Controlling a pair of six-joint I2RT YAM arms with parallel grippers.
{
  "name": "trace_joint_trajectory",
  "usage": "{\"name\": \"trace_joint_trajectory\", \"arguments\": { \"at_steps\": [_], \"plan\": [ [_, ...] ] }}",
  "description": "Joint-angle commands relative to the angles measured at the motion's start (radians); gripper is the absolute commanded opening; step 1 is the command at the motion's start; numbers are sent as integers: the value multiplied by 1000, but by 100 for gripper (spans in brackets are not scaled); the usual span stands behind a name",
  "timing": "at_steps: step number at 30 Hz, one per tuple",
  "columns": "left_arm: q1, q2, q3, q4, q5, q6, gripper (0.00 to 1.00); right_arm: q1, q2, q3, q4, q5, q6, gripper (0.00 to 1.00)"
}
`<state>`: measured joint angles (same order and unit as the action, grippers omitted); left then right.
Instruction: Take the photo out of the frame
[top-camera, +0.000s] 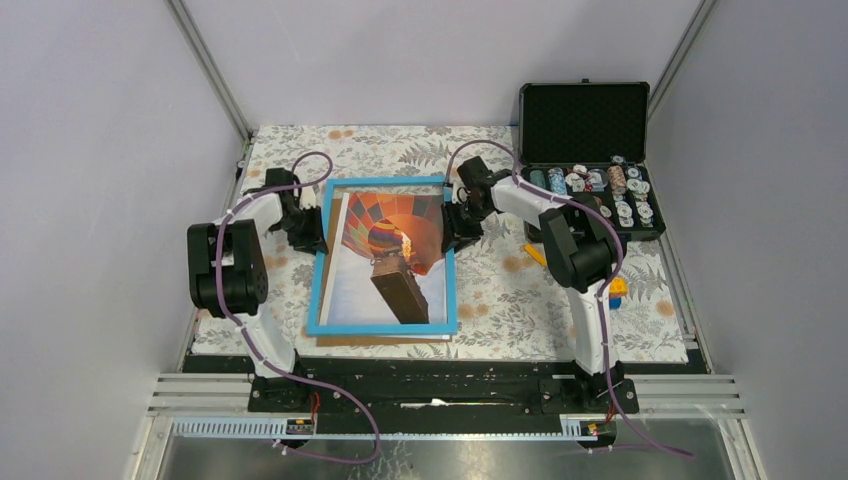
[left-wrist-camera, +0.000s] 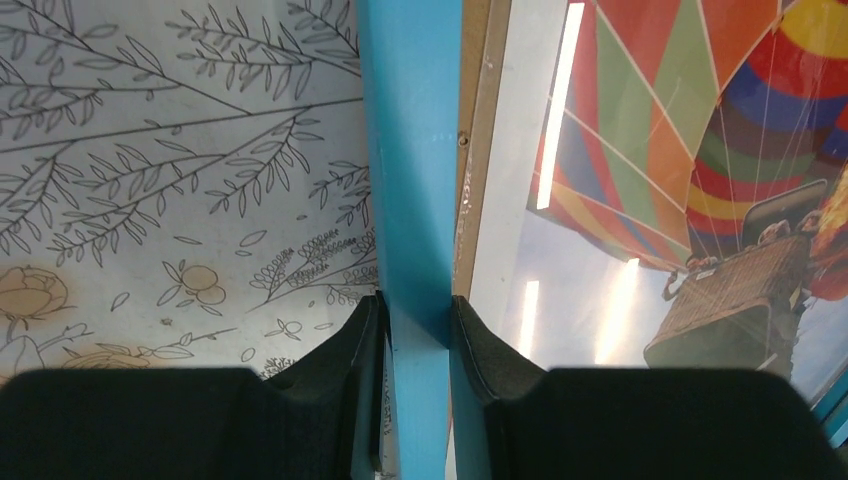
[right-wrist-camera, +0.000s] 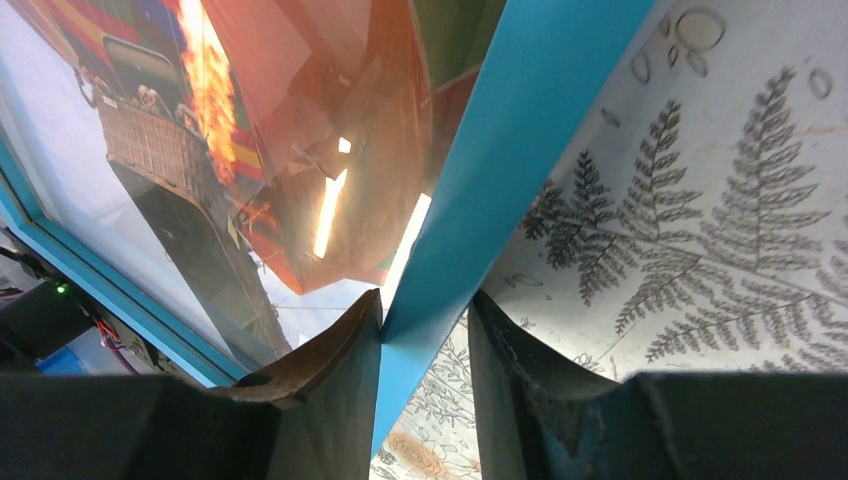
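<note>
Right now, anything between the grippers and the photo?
Yes: the frame. The left gripper and right gripper each clamp a blue side rail; the photo lies inside that border, apparently behind glazing, untouched.

Frame (left-wrist-camera: 415, 150): smooth blue front, satin sheen, blue inner edge. Photo (left-wrist-camera: 690, 180): v. glossy, mirrors strip lights. Board (top-camera: 385, 339) under it: brown, matt, fibreboard-looking. Table cover (left-wrist-camera: 180, 150): matt printed sheet, cloth or paper, can't tell. Left gripper (left-wrist-camera: 416, 335) fingers (left-wrist-camera: 340, 370): black, matt, slightly grainy. Case (top-camera: 585, 120): black, textured lining. Rails (top-camera: 200, 390): bare metal.
</note>
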<state>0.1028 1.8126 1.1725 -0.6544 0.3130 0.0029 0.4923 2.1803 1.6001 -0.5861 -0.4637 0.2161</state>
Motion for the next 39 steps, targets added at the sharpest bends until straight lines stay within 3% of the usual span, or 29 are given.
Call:
{"name": "trace_joint_trajectory", "arguments": {
  "at_steps": [1,6,11,14,17,19,23,26,30,34,39],
  "plan": [
    [-4,16,70,53,44,-26,0,-7,31,66,-8,21,-59,15],
    [-6,57,117,57,36,-26,0,-23,63,113,-11,48,-71,18],
    [-9,81,146,80,13,-23,0,-33,102,172,-14,73,-81,30],
    [-9,92,171,82,0,-17,7,-37,125,224,-19,85,-84,37],
    [-9,86,186,75,-17,-11,21,-37,127,258,-18,104,-95,53],
    [-9,67,187,72,-28,20,37,-37,119,268,-20,109,-105,65],
    [-9,-21,179,39,6,89,53,-37,68,251,-26,96,-127,85],
    [-9,-138,153,-1,85,204,71,-38,-8,204,-26,68,-155,95],
    [-22,-349,34,-39,213,436,98,-38,-133,123,-24,31,-170,100],
    [-111,-555,-154,-31,241,615,99,-39,-237,0,-18,-13,-138,100],
    [-358,-682,-309,25,151,673,99,-45,-334,-205,3,-129,-90,100]
  ]
}}
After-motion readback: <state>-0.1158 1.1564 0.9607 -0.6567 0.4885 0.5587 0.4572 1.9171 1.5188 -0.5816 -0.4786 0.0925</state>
